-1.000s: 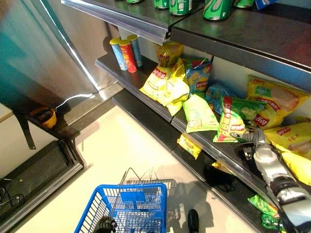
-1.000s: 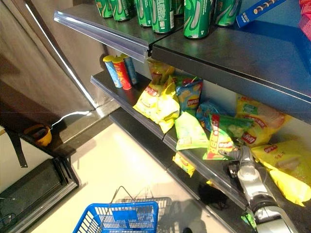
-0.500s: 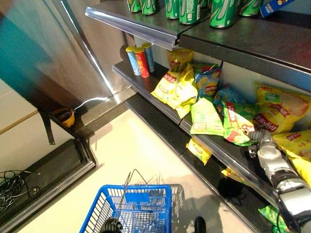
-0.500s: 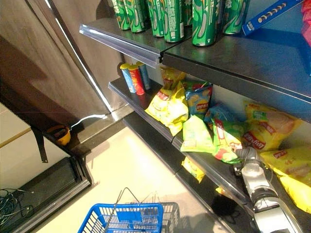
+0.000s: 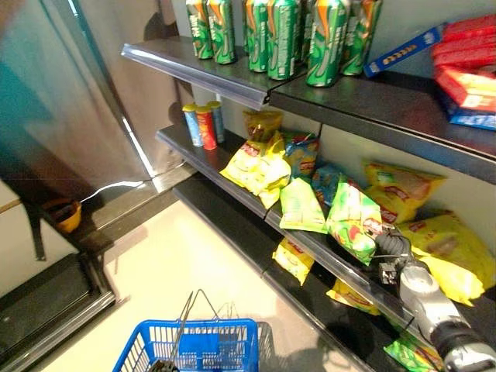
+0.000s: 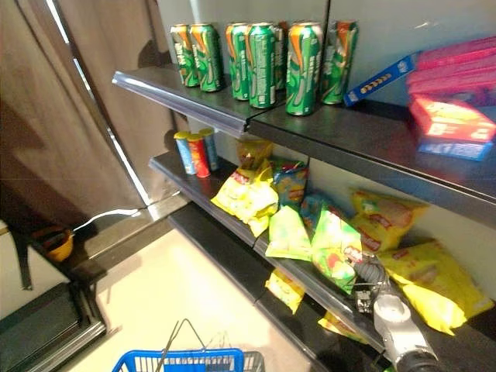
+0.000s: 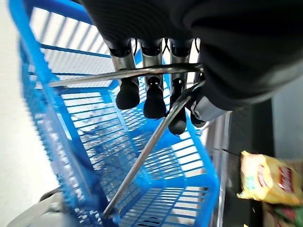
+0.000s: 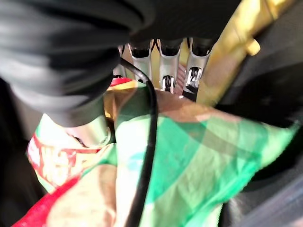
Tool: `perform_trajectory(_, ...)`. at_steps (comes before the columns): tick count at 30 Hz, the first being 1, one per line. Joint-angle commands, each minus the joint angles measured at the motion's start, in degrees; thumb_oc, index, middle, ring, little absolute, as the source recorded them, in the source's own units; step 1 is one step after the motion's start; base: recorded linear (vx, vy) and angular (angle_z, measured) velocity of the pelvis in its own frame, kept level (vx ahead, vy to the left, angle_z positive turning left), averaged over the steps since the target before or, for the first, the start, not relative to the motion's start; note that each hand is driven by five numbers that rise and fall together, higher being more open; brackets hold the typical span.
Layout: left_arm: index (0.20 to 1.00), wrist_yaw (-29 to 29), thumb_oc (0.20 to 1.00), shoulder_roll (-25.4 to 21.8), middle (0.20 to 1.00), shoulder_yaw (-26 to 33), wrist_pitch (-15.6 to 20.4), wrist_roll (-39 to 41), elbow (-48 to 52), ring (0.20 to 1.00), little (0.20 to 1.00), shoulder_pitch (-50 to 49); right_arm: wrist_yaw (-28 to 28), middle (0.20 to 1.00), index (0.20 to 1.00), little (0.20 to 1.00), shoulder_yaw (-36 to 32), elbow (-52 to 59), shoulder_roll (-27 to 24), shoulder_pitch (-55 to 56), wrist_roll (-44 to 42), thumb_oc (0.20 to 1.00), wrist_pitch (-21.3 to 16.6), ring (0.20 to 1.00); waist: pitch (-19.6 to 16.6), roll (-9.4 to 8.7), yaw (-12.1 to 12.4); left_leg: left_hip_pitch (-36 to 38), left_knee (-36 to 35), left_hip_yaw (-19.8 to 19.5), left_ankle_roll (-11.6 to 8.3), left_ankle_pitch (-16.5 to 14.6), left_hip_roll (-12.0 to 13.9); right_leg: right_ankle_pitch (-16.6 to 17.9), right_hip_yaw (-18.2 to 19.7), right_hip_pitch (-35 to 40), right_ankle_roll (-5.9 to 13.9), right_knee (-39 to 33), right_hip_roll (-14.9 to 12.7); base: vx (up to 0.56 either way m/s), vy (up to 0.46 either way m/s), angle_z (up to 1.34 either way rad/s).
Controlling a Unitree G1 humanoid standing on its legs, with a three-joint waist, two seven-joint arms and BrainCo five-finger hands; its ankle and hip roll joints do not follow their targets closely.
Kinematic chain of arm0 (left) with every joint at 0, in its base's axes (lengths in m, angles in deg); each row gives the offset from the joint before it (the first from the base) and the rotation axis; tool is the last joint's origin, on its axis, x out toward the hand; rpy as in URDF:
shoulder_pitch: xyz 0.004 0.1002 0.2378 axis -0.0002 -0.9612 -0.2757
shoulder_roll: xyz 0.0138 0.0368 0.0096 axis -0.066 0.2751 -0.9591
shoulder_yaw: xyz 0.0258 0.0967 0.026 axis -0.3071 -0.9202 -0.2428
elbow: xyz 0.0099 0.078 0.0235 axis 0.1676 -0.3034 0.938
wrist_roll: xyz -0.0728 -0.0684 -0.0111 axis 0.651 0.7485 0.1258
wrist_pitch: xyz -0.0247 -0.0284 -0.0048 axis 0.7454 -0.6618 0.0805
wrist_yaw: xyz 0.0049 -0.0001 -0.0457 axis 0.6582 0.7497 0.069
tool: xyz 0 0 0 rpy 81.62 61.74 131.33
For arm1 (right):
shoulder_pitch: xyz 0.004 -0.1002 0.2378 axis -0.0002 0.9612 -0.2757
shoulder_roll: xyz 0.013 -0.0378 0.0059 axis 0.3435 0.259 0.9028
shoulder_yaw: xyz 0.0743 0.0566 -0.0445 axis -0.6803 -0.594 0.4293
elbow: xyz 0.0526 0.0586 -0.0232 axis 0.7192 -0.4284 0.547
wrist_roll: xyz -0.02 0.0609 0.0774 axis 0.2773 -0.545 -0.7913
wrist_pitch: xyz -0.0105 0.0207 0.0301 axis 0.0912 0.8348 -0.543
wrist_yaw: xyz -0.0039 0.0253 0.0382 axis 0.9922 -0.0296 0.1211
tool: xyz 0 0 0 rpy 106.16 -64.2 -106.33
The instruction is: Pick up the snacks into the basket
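Green, with red print, the snack bag (image 5: 353, 219) stands tilted at the front edge of the middle shelf (image 5: 232, 172), among yellow bags (image 5: 256, 163). The right hand (image 5: 385, 245) grasps it, fingers (image 8: 166, 71) behind the bag and thumb at its front. The left hand (image 7: 156, 71) is clenched round the metal handle (image 7: 142, 72) of the blue basket (image 5: 190, 353), which hangs low above the floor (image 5: 170, 267). Green cans (image 5: 271, 35) line the top shelf.

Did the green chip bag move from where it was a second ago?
Yes. The green chip bag, upright on the middle shelf before, now stands tipped up off it, pinched in the right hand.
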Motion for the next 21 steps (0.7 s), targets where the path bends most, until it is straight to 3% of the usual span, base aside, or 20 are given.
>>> perform_trajectory(1,0.2,-0.43,0.2,-4.41,0.2,3.09,4.67,2.47,7.19,0.2,0.2,2.78,-4.23,0.2,0.2,0.2,-3.06,10.9,-0.99,2.78,-3.24,0.2,-4.77,0.2,-1.21,-2.52,-0.12,-0.26,5.95,2.22,2.86,-6.45,-1.3,-4.95,4.72,0.13,9.36,6.01,-5.02,-0.02,0.053,-0.49)
perform_trajectory(8,0.2,-1.55,0.2,-7.86,0.2,2.62,6.79,3.54,19.28,0.2,0.2,5.36,-12.84,0.2,0.2,0.2,-1.23,23.4,-1.51,15.06,-3.93,0.2,-3.04,0.2,-1.08,-4.06,-2.0,1.32,4.32,4.53,3.7,-6.38,-1.81,-4.07,6.15,-0.67,10.68,6.91,-5.18,0.0,0.052,-0.29)
perform_trajectory(14,0.2,-2.79,0.2,-11.45,0.2,-0.04,9.44,5.16,27.3,0.2,0.2,10.45,-22.15,0.2,0.2,0.2,7.08,28.84,-3.59,23.76,-4.41,0.2,-0.25,0.2,-1.43,-5.51,-3.18,2.71,4.18,5.07,3.89,-6.8,-2.14,-4.24,6.64,-0.03,10.96,7.23,-5.63,0.04,0.032,-0.09)
perform_trajectory(18,0.2,-3.54,0.2,-13.22,0.2,-4.27,10.17,4.52,30.7,0.2,0.2,14.94,-25.99,0.2,0.2,0.2,16.94,25.76,-5.43,20.22,0.05,0.2,1.69,0.2,-1.7,-6.36,-2.65,3.05,4.33,4.99,4.03,-7.12,-2.32,-4.31,6.61,0.38,10.96,7.46,-5.77,0.03,0.027,0.0)
perform_trajectory(21,0.2,-3.63,0.2,-12.93,0.2,-6.03,10.2,4.58,31.29,0.2,0.2,16.14,-25.82,0.2,0.2,0.2,21.01,22.64,-4.45,16.81,1.48,0.2,2.56,0.2,-1.87,-6.65,-2.1,3.22,4.12,4.62,4.05,-7.11,-2.34,-4.28,6.45,0.62,10.98,7.3,-5.86,0.03,-0.002,0.01)
